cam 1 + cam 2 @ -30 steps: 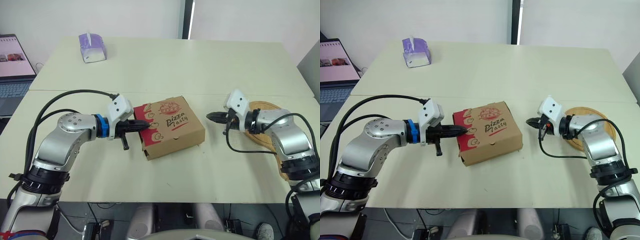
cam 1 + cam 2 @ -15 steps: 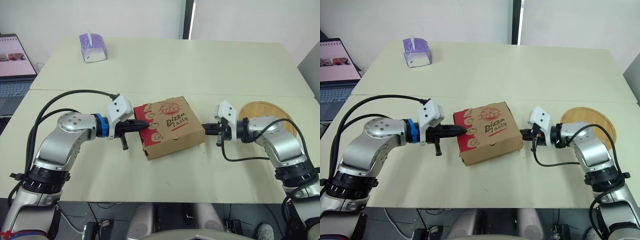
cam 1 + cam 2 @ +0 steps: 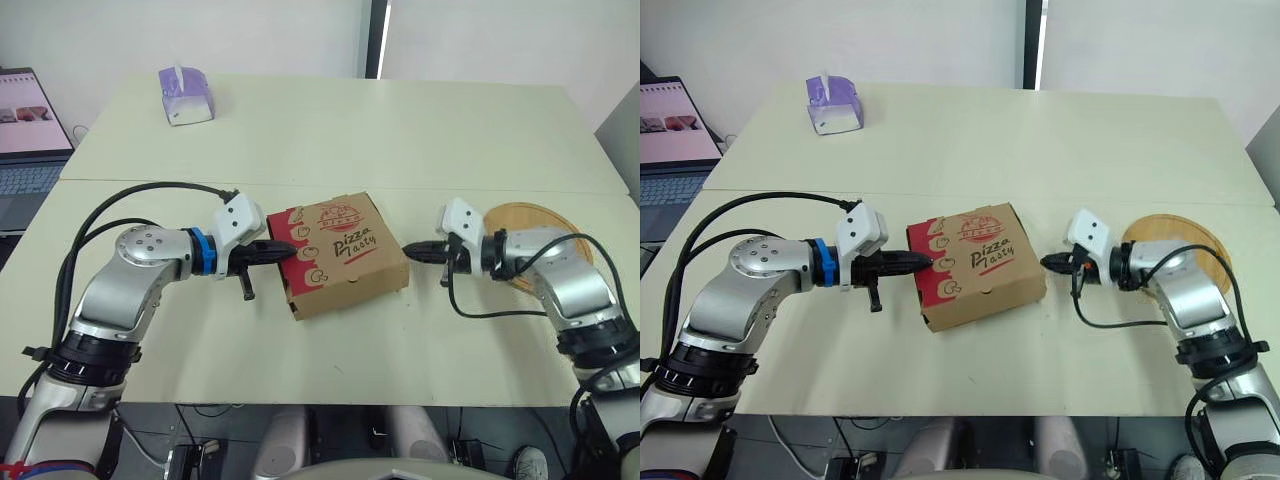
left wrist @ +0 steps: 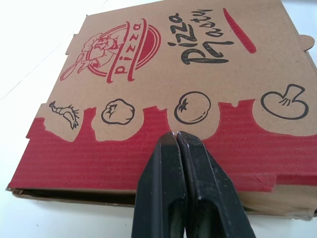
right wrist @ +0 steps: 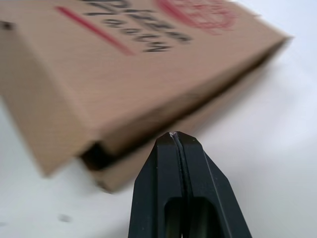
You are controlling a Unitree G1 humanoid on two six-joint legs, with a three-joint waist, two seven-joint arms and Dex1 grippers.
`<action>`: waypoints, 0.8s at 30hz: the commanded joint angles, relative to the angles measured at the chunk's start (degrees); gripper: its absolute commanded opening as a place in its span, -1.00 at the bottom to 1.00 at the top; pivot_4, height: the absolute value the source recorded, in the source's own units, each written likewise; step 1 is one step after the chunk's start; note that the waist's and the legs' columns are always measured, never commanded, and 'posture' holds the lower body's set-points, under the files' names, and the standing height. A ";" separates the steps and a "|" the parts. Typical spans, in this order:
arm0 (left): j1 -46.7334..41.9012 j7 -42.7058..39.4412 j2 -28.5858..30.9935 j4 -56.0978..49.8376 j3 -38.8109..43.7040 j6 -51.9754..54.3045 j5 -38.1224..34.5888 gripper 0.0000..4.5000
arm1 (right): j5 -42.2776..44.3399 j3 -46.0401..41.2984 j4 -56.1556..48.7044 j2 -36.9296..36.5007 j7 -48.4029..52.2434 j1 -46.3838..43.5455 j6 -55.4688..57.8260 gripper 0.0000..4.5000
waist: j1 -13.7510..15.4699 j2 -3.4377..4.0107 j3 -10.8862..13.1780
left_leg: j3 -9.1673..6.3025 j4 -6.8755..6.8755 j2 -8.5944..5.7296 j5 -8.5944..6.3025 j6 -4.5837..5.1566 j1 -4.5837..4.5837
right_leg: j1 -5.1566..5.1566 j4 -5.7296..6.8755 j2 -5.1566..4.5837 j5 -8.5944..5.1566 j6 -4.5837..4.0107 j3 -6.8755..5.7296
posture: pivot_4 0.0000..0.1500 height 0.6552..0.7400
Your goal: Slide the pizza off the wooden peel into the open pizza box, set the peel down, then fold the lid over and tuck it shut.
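**Pointing at the pizza box from both sides**

The pizza box (image 3: 340,252) sits shut in the middle of the table (image 3: 400,130), between the two grippers. The left gripper (image 3: 284,248) has its fingers pressed together, with the tips on the box's red side flap (image 4: 99,153). The right gripper (image 3: 411,250) also has its fingers pressed together and is just beside the other side. The wooden peel (image 3: 535,218) lies flat, partly hidden behind the right arm. A purple tissue box (image 3: 184,95) and a laptop (image 3: 28,140) are far off. Up close, the right wrist view shows a dark gap (image 5: 96,156) under the lid (image 5: 124,64).
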 commanded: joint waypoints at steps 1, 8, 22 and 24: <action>-1.16 -0.75 -0.52 -0.07 -0.17 -1.23 0.47 -0.98 | 1.18 -3.44 0.38 -0.16 0.17 -3.35 -1.75 -1.00 | 0.01 0.00 0.00 | -0.02 -0.01 0.00 0.00 0.00 0.00 | 0.00 0.00 0.00 0.00 0.00 -0.01 | 1.00 1.00; -2.04 -1.20 -1.39 0.78 -0.49 -1.73 1.31 -0.98 | -0.21 -2.43 3.29 4.03 -0.85 -2.02 -4.65 -1.00 | 0.09 -0.01 0.00 | 0.01 0.01 -0.01 -0.03 0.05 -0.03 | 0.02 -0.02 -0.02 0.00 0.00 0.01 | 1.00 1.00; -1.74 -1.83 -0.88 0.09 -0.36 -1.77 2.10 -0.98 | 7.30 -2.38 -2.64 7.61 6.30 0.69 -1.78 -1.00 | 0.09 -0.01 0.00 | -0.02 0.02 0.00 -0.02 0.04 -0.02 | 0.00 0.02 -0.01 0.00 0.00 -0.01 | 1.00 1.00; -1.74 -1.86 -0.87 -0.05 -0.26 -1.62 2.09 -0.98 | 6.91 -2.12 -3.37 7.09 6.42 0.85 -2.56 -1.00 | 0.11 -0.01 0.00 | -0.03 0.02 0.00 -0.03 0.05 -0.01 | 0.00 0.02 -0.01 0.00 0.00 -0.01 | 1.00 1.00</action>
